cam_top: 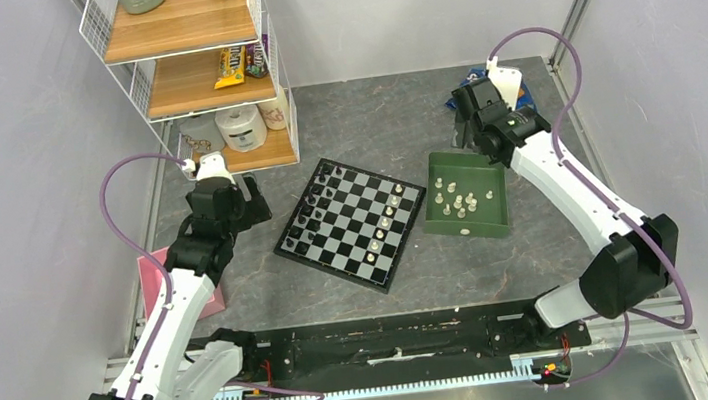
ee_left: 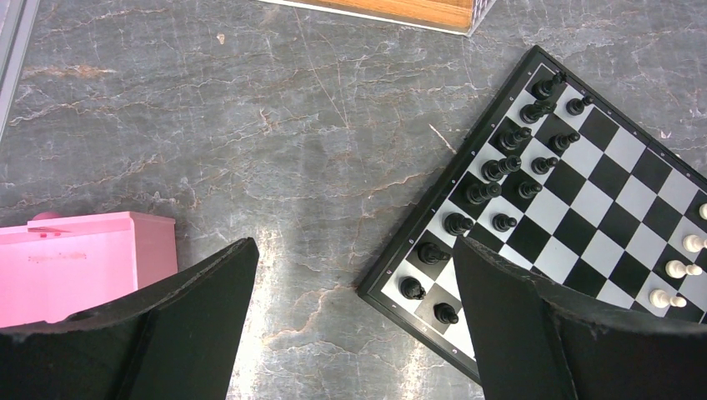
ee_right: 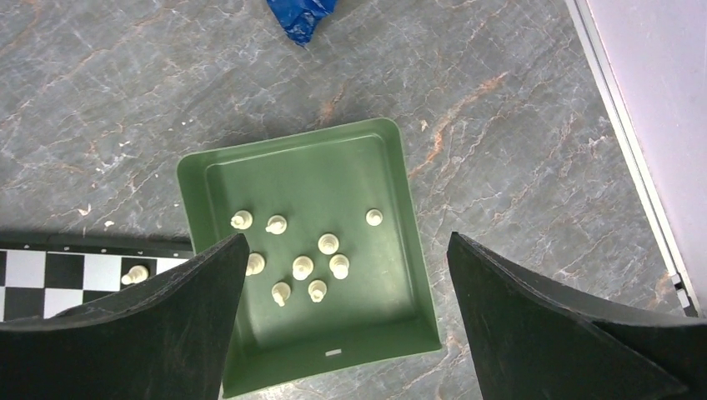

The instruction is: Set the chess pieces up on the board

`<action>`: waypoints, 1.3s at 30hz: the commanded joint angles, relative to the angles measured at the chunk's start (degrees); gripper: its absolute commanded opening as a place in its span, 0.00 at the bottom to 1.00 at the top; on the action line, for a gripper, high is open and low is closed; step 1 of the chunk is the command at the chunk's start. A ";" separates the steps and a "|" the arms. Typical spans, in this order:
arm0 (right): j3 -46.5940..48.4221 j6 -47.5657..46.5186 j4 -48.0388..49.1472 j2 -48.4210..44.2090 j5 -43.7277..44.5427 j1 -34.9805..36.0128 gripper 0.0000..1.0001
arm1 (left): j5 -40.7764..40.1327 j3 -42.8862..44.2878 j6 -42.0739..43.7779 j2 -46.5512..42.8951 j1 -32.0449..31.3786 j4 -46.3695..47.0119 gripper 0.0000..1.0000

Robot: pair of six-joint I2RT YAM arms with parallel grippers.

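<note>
The chessboard lies tilted at the table's middle, with black pieces along its left side and several cream-white pieces along its right side. More cream-white pieces stand in the green tray right of the board. My left gripper is open and empty above the bare table, just left of the board's corner. My right gripper is open and empty above the tray.
A pink box sits at the left edge, beside my left arm. A wire shelf rack with snacks and paper rolls stands at the back left. A blue wrapper lies behind the tray.
</note>
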 commanded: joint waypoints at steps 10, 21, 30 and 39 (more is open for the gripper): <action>1.18 -0.03 -4.61 6.45 -14.61 -5.41 0.97 | 0.65 0.34 1.08 0.13 0.22 1.08 0.94; -3.25 1.22 -3.74 7.10 -20.62 -8.83 0.95 | 0.91 0.34 0.99 -0.33 0.22 1.08 0.95; -4.87 1.60 -4.47 10.68 -19.32 -9.01 0.84 | 1.17 0.34 0.99 -0.16 0.22 1.17 0.94; -5.50 1.63 2.73 13.26 -22.31 -9.96 0.54 | 0.83 0.25 0.99 -0.31 0.22 1.10 0.94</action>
